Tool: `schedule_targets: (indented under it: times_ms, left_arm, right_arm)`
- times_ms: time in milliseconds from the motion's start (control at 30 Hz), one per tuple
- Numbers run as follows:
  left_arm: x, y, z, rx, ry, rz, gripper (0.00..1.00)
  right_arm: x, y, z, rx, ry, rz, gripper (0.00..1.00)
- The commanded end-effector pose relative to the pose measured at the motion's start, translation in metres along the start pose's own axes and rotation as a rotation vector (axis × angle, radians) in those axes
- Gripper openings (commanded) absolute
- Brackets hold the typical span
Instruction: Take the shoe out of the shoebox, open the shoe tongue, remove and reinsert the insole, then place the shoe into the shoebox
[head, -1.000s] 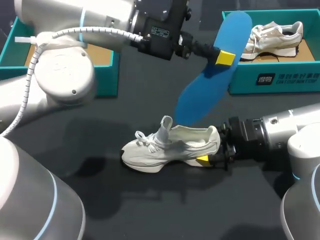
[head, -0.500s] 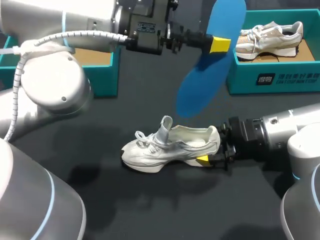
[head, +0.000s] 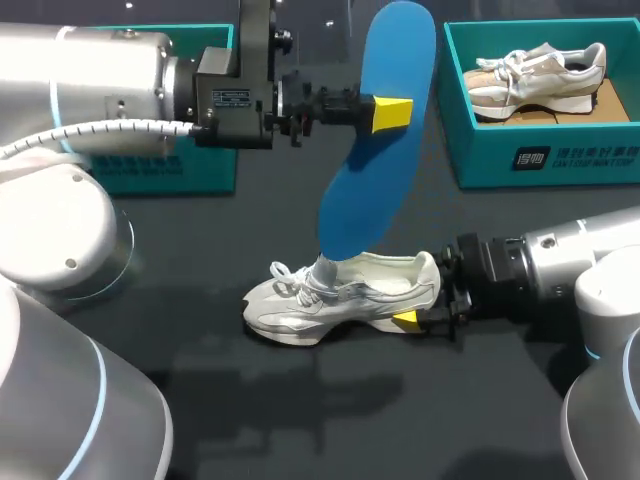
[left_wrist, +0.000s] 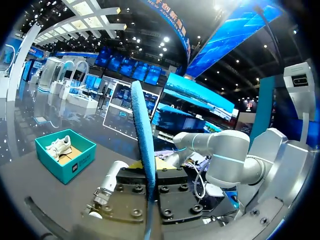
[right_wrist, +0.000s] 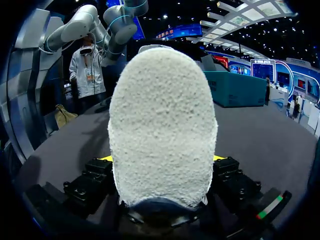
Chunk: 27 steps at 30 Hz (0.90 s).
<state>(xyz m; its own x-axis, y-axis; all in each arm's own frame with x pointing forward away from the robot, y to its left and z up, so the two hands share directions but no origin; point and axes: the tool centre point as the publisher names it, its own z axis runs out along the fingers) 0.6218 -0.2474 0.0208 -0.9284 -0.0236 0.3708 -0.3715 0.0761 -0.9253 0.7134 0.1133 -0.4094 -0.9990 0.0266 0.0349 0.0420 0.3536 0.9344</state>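
A blue insole (head: 378, 130) hangs in the air above the table, heel end up, with my left gripper (head: 390, 113) shut on its upper part. In the left wrist view the insole (left_wrist: 142, 145) stands edge-on between the fingers. Its lower tip hangs just over the tongue of a pale grey shoe (head: 340, 297) lying upright on the dark table. My right gripper (head: 412, 320) is shut on the shoe's heel. The heel (right_wrist: 162, 125) fills the right wrist view between the fingers. A teal shoebox (head: 540, 160) at the back right holds a second pale shoe (head: 540, 75).
Another teal box (head: 200, 160) stands at the back left, mostly behind my left arm. The dark table (head: 300, 420) stretches in front of the shoe.
My left arm has swung the insole leftward and turned it more upright, bringing its lower tip down over the shoe's tongue. The right arm and the shoe have stayed still.
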Motion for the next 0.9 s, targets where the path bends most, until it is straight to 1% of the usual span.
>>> schedule_targets:
  times_ms: [33,133,400,533,900]
  left_arm:
    - [0.007,0.014,-0.024,0.017,0.023,-0.024,0.00]
    - [0.013,0.018,-0.033,0.039,0.023,-0.044,0.00]
    - [0.020,0.024,-0.048,0.104,0.000,-0.078,0.00]
    - [0.019,0.029,-0.049,0.097,0.017,-0.091,0.00]
    - [0.019,0.029,-0.049,0.097,0.017,-0.091,0.00]
  right_arm:
    - [0.001,0.001,0.001,0.002,-0.003,0.000,0.00]
    - [0.001,0.001,0.001,0.002,-0.003,0.000,0.00]
    - [0.001,0.001,0.001,0.002,-0.003,0.000,0.00]
    - [0.001,0.001,0.001,0.002,-0.003,0.000,0.00]
    - [0.001,0.001,0.001,0.002,-0.003,0.000,0.00]
